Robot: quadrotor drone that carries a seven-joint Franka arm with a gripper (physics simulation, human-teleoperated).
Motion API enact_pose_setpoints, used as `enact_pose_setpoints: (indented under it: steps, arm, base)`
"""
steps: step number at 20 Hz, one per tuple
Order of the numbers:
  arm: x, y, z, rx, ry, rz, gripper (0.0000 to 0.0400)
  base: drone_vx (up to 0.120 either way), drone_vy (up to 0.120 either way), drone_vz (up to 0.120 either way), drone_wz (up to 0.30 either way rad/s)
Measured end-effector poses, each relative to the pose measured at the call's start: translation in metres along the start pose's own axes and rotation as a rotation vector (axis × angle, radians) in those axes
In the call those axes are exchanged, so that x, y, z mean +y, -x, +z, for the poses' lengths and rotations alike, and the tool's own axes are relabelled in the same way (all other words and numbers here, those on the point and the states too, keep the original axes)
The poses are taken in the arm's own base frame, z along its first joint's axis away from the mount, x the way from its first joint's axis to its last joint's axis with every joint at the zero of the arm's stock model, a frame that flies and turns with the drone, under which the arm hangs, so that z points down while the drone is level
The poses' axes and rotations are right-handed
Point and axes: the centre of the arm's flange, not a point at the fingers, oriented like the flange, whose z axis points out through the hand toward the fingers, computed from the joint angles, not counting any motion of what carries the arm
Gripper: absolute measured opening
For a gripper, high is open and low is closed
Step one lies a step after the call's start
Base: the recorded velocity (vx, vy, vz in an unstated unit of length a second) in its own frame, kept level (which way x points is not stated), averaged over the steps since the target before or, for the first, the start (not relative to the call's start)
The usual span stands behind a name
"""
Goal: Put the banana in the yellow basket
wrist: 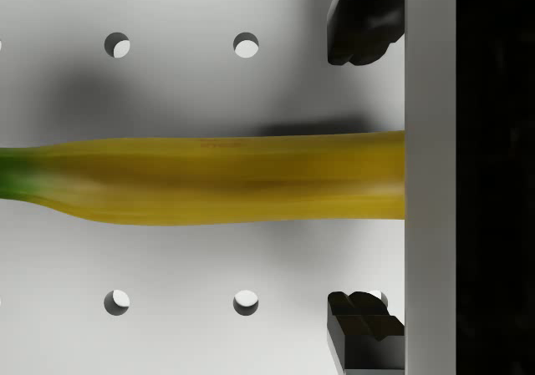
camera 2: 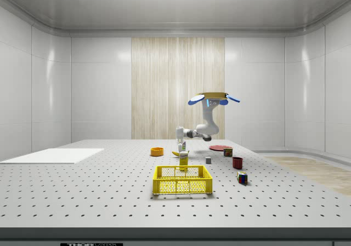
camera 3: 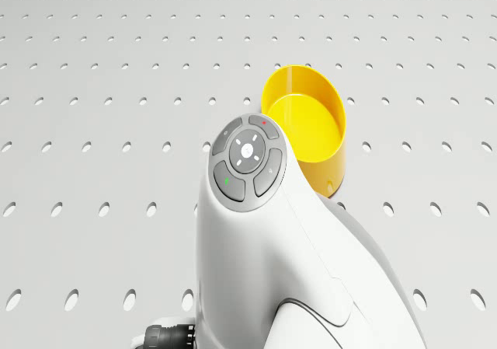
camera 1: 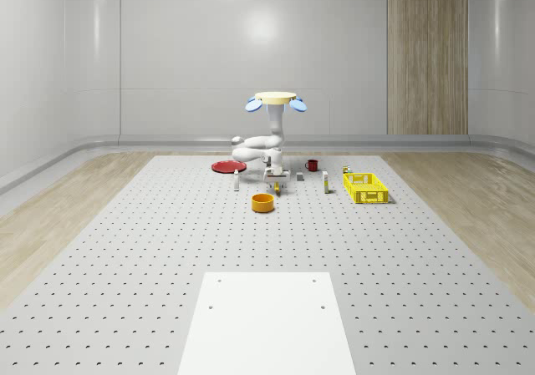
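The banana (wrist: 209,180) lies flat on the grey bench (camera 1: 125,250) with holes in it, and its green end points away to one side. The jaws (wrist: 364,179) are apart, with one finger (wrist: 361,26) on each side of the banana, and they are not touching it. The arm (camera 1: 261,145) bends down from the drone (camera 1: 274,99), which hovers in the air above the bench. An orange bowl (camera 1: 263,202) sits just beside the jaws. The yellow basket (camera 1: 365,186) stands well apart, toward the whole-scene view's right. A red plate (camera 1: 226,167) and a red cup (camera 1: 313,164) sit farther back
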Motion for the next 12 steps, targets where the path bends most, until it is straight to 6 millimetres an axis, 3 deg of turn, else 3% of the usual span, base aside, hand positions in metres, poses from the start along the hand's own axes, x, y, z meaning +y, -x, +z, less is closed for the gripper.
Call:
enact_pose_setpoints:
  steps: [11, 12]
  arm:
    - [0.0, 0.0, 0.027, 0.0, 0.0, 0.0, 0.04]
    - [0.0, 0.0, 0.029, 0.0, 0.0, 0.0, 0.0362]
  base:
    - [0.0, 0.0, 0.0, 0.0]
    - [0.0, 0.0, 0.0, 0.0]
